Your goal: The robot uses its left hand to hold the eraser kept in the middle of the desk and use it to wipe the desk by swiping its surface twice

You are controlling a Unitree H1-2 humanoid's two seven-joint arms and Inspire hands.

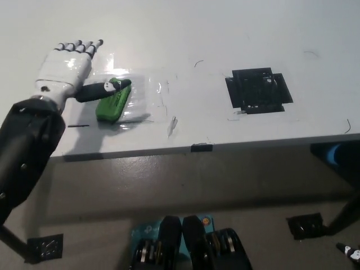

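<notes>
One green eraser (113, 100) is overhung by the spread, empty left hand (68, 66), and could be nudged away if closed on off-centre.

White left hand (66, 68), black-tipped fingers (99, 43) — dark forearm

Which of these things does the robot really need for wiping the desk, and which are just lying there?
Needed:
- green eraser
- white left hand, open, beside and partly over the eraser
- desk

Just lying there:
- black tape patch
- clear tape under the eraser
- small black tab at the desk edge
</notes>
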